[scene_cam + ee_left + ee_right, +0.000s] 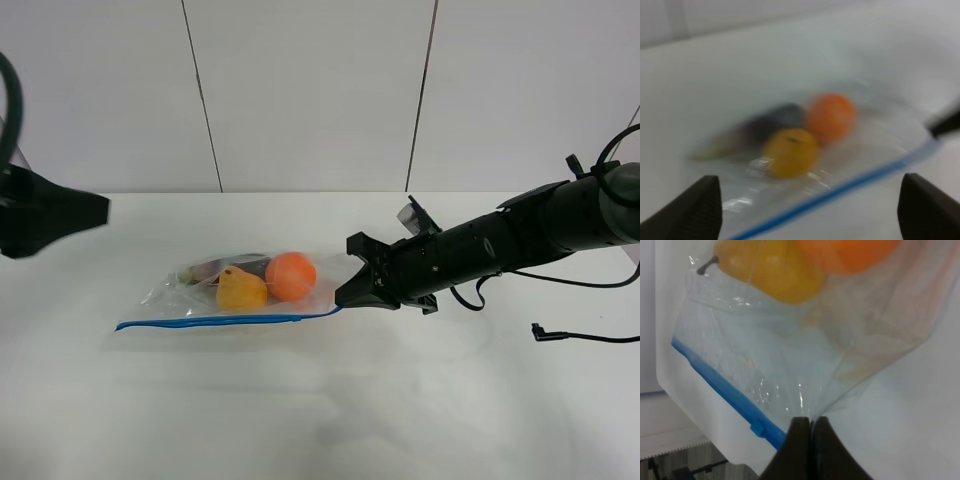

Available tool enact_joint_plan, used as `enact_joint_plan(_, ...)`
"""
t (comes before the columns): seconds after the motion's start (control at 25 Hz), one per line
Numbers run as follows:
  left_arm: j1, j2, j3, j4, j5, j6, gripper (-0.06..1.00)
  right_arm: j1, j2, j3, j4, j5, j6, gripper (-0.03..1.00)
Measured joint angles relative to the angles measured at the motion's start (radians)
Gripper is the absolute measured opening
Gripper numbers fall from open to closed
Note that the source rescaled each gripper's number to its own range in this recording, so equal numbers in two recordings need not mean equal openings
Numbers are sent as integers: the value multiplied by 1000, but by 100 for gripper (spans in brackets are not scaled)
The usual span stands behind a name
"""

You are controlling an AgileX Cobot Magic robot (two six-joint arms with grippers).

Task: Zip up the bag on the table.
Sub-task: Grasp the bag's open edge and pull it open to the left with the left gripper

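So the bag [230, 300] is lying flat on the white surface [400, 420], roughly in the middle and a bit toward the left arm's side, with the blue seal strip [220, 321] running along its near long edge. Through the plastic you can see an orange ball [291, 276], a yellow pear-looking thing [241, 290] and something dark [225, 268] behind them. The right gripper [340, 297] is pressed together on the bag's corner, right at the end of the strip. In the wrist view the plastic bunches up into the closed tips, so it's pinching film, not just resting there. My guess is it's anchoring that end so the bag won't slide when the seal gets run along. The left gripper [809, 207] is spread wide and holding nothing. It's hanging off to the far side, well apart from the bag but pointed at it, with the strip between its fingers in its own view. Looks lined up to come in on the seal, I'd say. As for brands or labels, I can't find any writing on the bag or anywhere else. The left wrist view is too blurry to read anyway.
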Motion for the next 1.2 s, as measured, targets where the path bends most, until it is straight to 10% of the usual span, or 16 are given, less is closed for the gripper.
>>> enact_joint_plan(0.28,-312,115,0,62,-69,119,100,0,0,0,0,2,-7,0)
enact_joint_plan(1.2,-323,631,-2,57,-437,145,100,0,0,0,0,30,-10,0)
